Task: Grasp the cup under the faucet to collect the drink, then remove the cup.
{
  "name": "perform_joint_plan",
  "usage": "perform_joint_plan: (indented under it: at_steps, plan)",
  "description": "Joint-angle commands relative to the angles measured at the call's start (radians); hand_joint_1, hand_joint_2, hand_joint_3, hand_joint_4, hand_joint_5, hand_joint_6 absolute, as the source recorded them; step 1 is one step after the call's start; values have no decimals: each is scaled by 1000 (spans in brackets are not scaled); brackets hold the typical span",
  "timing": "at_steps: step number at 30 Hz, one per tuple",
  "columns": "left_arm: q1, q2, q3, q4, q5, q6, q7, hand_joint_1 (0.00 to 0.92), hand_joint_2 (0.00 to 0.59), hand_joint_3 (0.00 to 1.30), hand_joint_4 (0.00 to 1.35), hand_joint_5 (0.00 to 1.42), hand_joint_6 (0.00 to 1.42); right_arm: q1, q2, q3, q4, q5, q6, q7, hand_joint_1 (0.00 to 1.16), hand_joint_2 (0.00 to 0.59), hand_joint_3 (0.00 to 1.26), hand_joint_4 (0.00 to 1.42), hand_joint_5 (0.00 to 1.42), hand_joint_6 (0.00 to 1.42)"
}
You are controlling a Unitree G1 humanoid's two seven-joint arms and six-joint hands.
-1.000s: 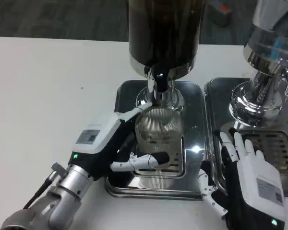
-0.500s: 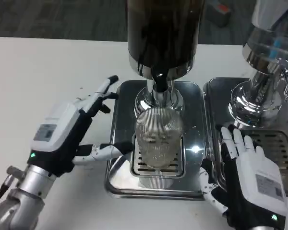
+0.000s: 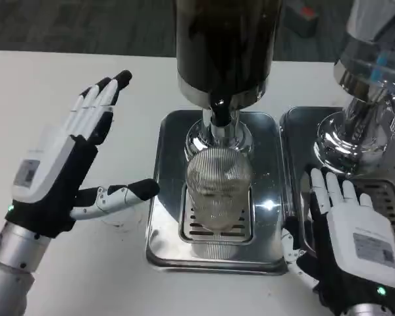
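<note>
I see the left robot hand [image 3: 56, 161] has let go and pulled back, fingers spread; cup [image 3: 217, 187] stands alone under faucet [image 3: 218, 112]. Right robot hand [image 3: 345, 247] rests open, flat. Regrasp needed.

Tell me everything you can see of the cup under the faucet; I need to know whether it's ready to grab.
The cup is clear, ribbed glass or plastic, standing upright on the slotted grate of the steel drip tray, directly below the dispenser's faucet. Whether it holds any drink cannot be told. Nothing grips it: the left hand is spread open beside the tray, apart from the cup, and the right hand rests off to the other side.
</note>
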Motion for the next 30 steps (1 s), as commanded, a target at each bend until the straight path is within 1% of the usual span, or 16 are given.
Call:
perform_joint_plan:
  at_steps: [1,4,6,7,10,14,16,21,30]
  plan:
    - [21,6,24,-54,-163,-79,-148,0,71,0,0,0,0,11,2,-2,-4,-24,17,-12,350,550,0,0,0,0]
    - [6,3,-2,-74,-350,-103,-326,0,76,0,0,0,0,11,4,-8,-5,-16,20,-7,339,550,0,0,0,0]
    - [-3,2,-17,-100,-470,-98,-454,0,77,0,0,0,0,10,4,-10,-5,-11,20,-5,336,549,0,0,0,0]
    - [-4,-2,-16,-110,-511,-91,-505,0,77,0,0,0,0,10,5,-11,-4,-10,20,-4,334,549,0,0,0,0]
    - [-17,-11,-37,-169,-672,-37,-693,0,77,0,0,0,0,10,11,-13,-3,-4,19,-3,330,548,0,0,0,0]
    - [-42,-32,-36,-218,-792,47,-888,0,77,0,0,0,0,12,21,-13,-3,-4,23,-6,326,548,0,0,0,0]
    - [-56,-51,-25,-234,-809,73,-952,0,77,0,0,0,0,16,28,-14,-5,-3,27,-8,324,548,0,0,0,0]
    - [-90,-108,7,-230,-801,107,-1042,0,78,0,0,0,0,24,43,-10,-7,-1,32,-16,319,548,0,0,0,0]
    - [-141,-190,26,-199,-748,113,-1117,0,85,0,0,0,0,37,69,-3,-8,-5,36,-26,313,549,0,0,0,0]
